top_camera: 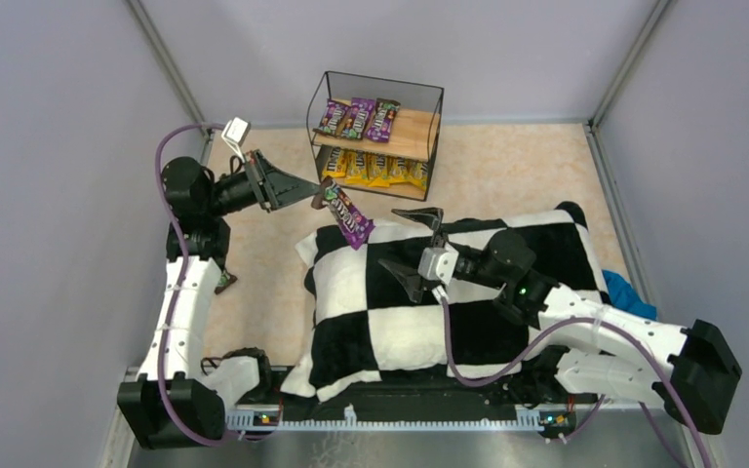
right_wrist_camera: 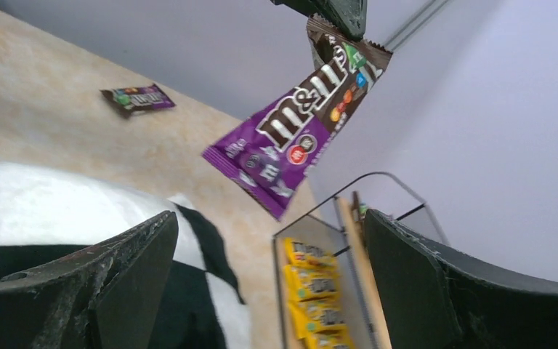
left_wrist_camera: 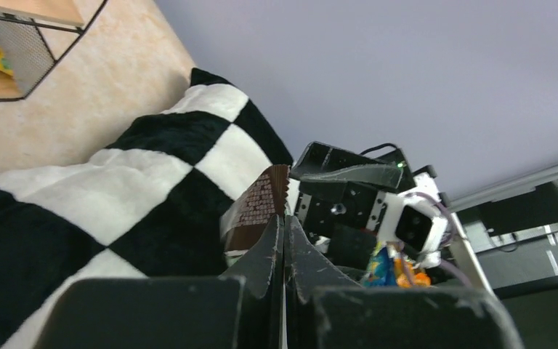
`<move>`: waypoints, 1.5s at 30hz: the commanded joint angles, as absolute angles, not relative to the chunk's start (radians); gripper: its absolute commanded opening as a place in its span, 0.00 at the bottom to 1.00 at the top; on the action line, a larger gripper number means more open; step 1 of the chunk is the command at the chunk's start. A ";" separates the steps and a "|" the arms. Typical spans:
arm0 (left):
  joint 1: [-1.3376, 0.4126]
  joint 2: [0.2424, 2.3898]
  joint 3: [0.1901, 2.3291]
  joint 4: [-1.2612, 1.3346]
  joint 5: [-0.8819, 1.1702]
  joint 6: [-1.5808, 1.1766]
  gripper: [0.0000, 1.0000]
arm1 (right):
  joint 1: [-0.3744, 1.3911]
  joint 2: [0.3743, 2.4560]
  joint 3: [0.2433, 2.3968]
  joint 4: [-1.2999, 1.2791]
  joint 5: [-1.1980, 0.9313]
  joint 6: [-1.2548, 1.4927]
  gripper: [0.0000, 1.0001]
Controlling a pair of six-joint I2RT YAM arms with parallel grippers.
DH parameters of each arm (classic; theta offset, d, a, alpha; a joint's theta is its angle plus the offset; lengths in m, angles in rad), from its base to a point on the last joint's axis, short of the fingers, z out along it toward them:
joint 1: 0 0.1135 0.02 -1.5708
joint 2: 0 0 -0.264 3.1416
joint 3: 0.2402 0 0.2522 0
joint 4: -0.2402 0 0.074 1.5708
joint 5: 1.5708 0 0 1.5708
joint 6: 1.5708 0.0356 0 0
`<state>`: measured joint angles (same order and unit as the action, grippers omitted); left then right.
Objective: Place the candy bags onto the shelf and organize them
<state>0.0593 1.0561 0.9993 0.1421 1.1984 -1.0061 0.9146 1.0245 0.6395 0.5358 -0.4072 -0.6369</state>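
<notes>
My left gripper (top_camera: 314, 192) is shut on the top end of a purple candy bag (top_camera: 346, 216), which hangs tilted above the cushion's far left corner, just in front of the shelf (top_camera: 431, 156). In the left wrist view the fingers (left_wrist_camera: 269, 247) pinch the bag's brown edge (left_wrist_camera: 258, 207). The right wrist view shows the same bag (right_wrist_camera: 298, 134) hanging. The shelf holds three purple bags (top_camera: 356, 117) on its top board and several yellow bags (top_camera: 375, 171) on the lower board. Another purple bag (top_camera: 224, 283) lies on the table by the left arm. My right gripper (top_camera: 414, 249) is open and empty above the cushion.
A black-and-white checkered cushion (top_camera: 400, 331) covers the table's middle and near part. A blue object (top_camera: 629, 292) lies at its right edge. Grey walls close in the sides and back. The shelf (right_wrist_camera: 356, 240) and its yellow bags (right_wrist_camera: 312, 291) show between the right fingers.
</notes>
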 commanded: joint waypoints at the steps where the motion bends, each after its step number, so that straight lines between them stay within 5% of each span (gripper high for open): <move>1: 0.048 1.057 1.029 0.281 1.229 -1.221 0.00 | 0.924 1.008 0.629 0.614 -0.444 -0.947 0.99; 7: 0.039 1.080 0.924 0.562 1.249 -1.538 0.00 | 0.922 1.161 0.600 0.916 -0.518 -1.048 0.88; 20: 0.028 1.040 0.955 0.498 1.188 -1.605 0.00 | 0.933 1.517 0.628 1.529 -0.489 -0.907 0.83; 41: 0.004 1.094 1.003 0.555 1.167 -1.660 0.00 | 0.959 1.694 0.737 1.644 -0.429 -0.866 0.86; 45: -0.026 1.092 0.998 0.539 1.163 -1.652 0.00 | 0.960 1.690 0.751 1.669 -0.405 -0.838 0.76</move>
<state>-0.0017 1.0897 0.9615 0.5098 1.1595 -1.6478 0.9489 1.6894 0.7036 1.5230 -0.4221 -0.8913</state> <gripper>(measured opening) 0.006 0.811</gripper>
